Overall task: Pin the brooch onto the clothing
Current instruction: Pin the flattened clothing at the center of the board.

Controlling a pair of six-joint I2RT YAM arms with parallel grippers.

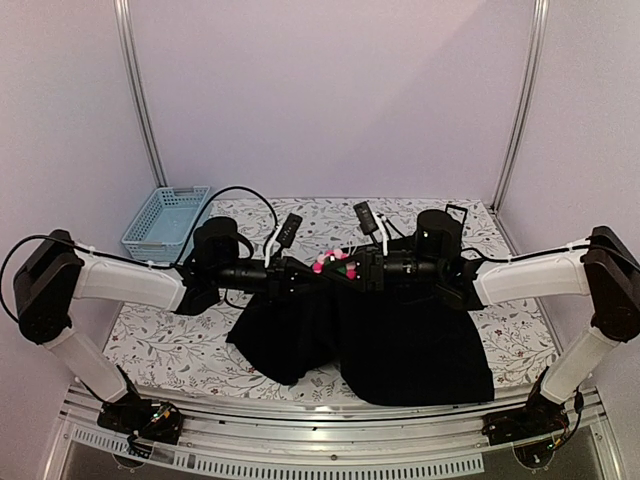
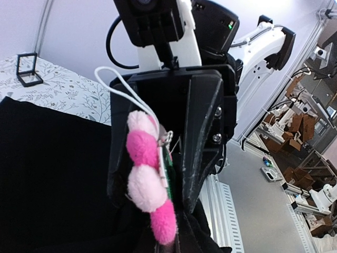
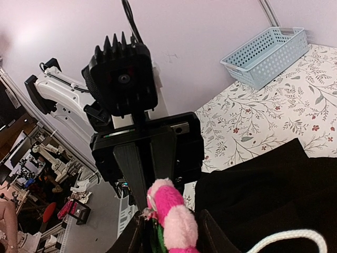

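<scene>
The pink flower brooch (image 1: 335,264) hangs in mid-air between the two gripper tips, above the table. My right gripper (image 1: 358,268) has a finger on either side of it; in the right wrist view the brooch (image 3: 176,219) fills the gap of the right gripper (image 3: 171,240). In the left wrist view the brooch (image 2: 150,179) is seen edge on, its metal pin towards the fabric. The black clothing (image 1: 400,340) is lifted at its upper edge and droops down to the table. My left gripper (image 1: 305,272) is shut on a bunch of that fabric (image 2: 200,234) right by the brooch.
A light-blue basket (image 1: 165,220) stands at the back left of the flowered tablecloth (image 1: 160,345). A small black stand (image 2: 27,68) sits on the cloth beyond the shirt. Cables loop above both wrists.
</scene>
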